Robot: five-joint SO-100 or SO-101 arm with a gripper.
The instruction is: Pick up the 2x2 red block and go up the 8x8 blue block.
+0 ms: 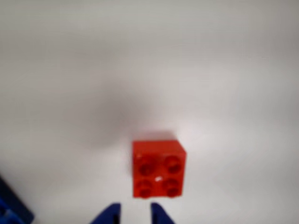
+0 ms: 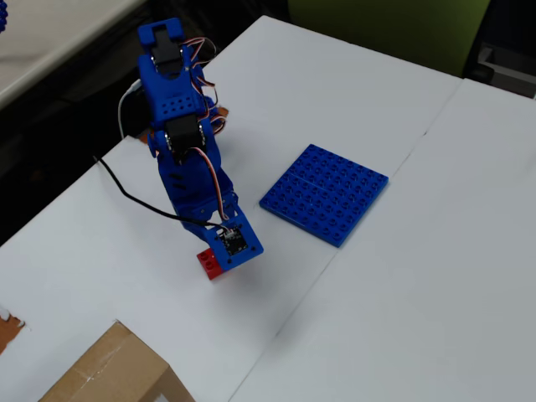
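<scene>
Red and studs-up, the 2x2 red block (image 1: pixel 158 169) lies on our white surface (image 1: pixel 224 84), just ahead of our jaws, whose blue tips stand slightly apart and clear of it. Our gripper (image 1: pixel 135 213) hovers above; the 8x8 blue block (image 2: pixel 325 193) lies apart.
</scene>
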